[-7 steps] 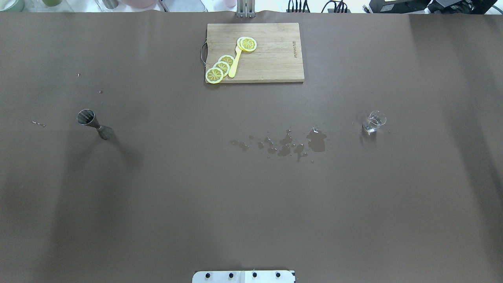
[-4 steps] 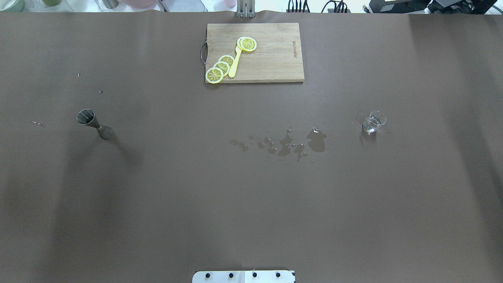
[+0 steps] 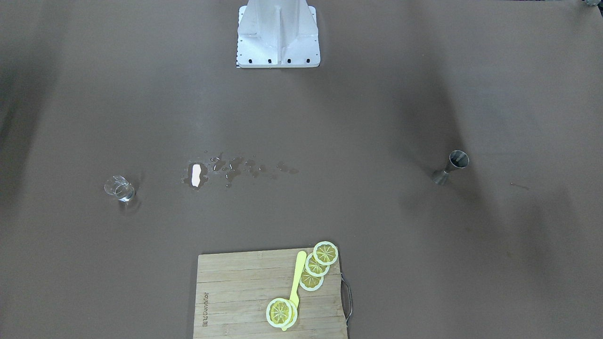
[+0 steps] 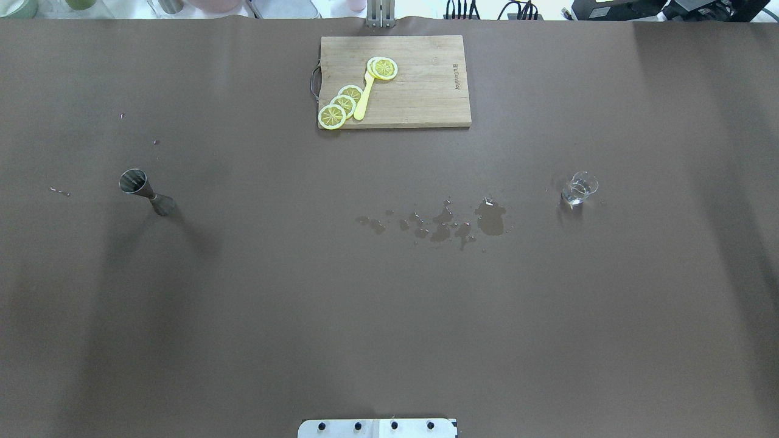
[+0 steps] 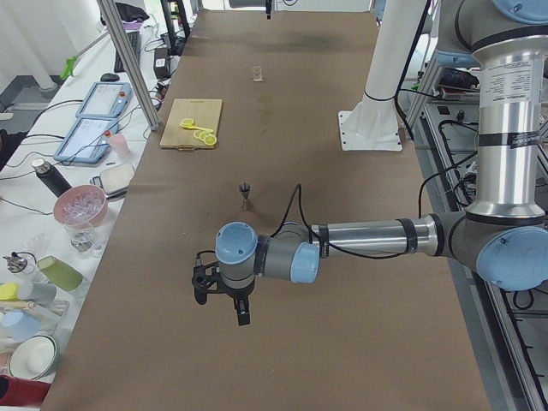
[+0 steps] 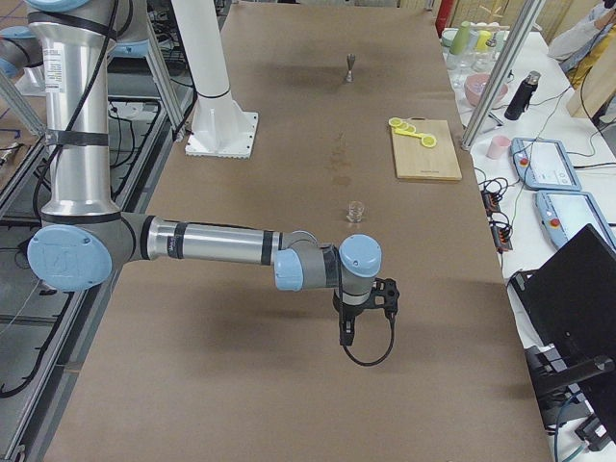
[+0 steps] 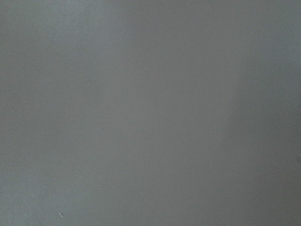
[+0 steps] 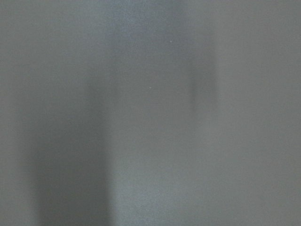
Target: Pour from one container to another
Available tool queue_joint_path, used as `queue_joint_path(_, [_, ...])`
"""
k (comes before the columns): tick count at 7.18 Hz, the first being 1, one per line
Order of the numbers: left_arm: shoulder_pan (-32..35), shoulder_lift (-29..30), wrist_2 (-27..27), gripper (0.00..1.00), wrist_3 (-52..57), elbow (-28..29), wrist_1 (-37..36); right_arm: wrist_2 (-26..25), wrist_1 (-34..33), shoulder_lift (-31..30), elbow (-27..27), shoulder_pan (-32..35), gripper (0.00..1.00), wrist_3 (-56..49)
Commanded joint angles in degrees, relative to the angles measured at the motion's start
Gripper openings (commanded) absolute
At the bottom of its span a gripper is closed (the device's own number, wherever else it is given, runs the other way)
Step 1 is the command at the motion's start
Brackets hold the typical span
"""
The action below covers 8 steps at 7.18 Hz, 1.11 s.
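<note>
The glass cup [image 4: 579,187] stands upright on the right half of the worktop [image 4: 389,316], well in from the right edge. The steel jigger [image 4: 146,191] stands upright on the left half, well apart from it and well in from the left edge. Broad brown surface lies around each. Between the 2, nearer the cup, runs a trail of wet patches [image 4: 462,222]. A wooden cutting board [image 4: 426,91] sits at the middle of the far edge, carrying lemon slices [image 4: 342,104] and a yellow utensil [image 4: 363,100].

Only the 2 side views show the arms. The left arm [image 5: 368,240] reaches level over the left end of the worktop, well apart from the jigger. The right arm [image 6: 221,241] does likewise over the right end, near the cup but not touching it. The left jaws and right jaws point down and hold nothing, but I cannot tell how far open they are. Both wrist views show only blurred grey-brown surface. Whether the cup holds liquid is hard to make out.
</note>
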State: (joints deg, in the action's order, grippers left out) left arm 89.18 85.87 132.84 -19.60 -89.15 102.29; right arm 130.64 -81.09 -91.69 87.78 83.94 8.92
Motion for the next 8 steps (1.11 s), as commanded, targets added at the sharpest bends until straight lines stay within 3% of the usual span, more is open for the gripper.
queue_joint_path(1, [-0.5, 0.1, 0.0, 0.99, -0.3, -0.6, -0.1, 0.3, 0.1, -0.1, -0.4, 0.0, 1.0, -0.1])
queue_joint_path(8, [-0.7, -0.5, -0.4, 0.99, 0.1, -0.1, -0.3, 0.5, 0.2, 0.0, 0.5, 0.1, 1.0, 0.0])
